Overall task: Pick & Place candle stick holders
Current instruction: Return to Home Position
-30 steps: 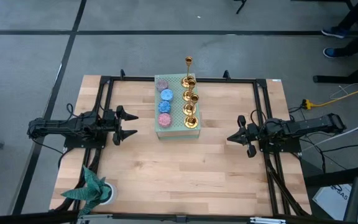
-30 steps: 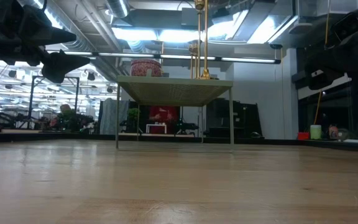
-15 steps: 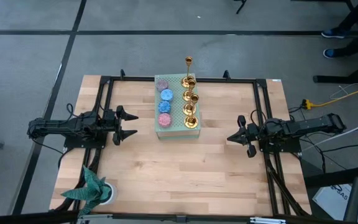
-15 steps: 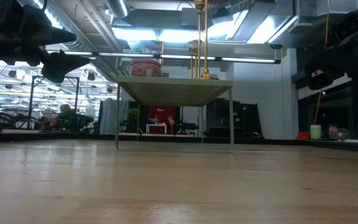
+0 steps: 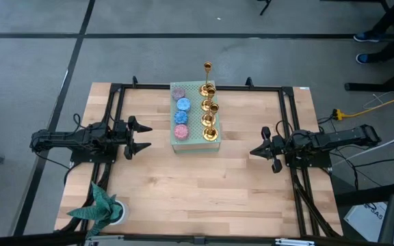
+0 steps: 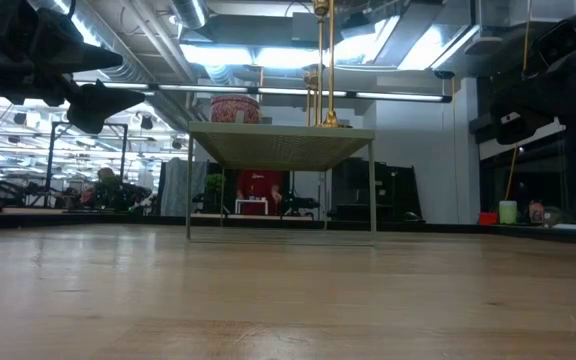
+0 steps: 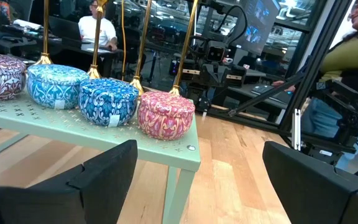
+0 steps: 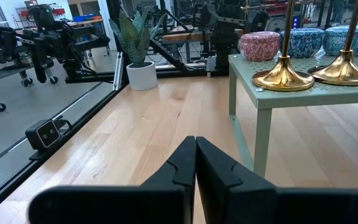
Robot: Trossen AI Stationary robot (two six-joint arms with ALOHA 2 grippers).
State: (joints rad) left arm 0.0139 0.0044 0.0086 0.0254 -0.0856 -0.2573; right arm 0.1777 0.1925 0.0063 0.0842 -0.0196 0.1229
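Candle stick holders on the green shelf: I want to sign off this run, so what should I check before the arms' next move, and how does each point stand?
1. The candle stick holders stand upright in one row on the shelf: ok.
2. The left gripper is open, holds nothing and is apart from the shelf: ok.
3. The right gripper is shut on nothing and apart from the shelf: ok.
4. The candle tins sit in their own row beside the holders: ok.
5. The holders are evenly spaced: cannot tell.
6. The potted plant at the table's corner is away from both arms: ok.
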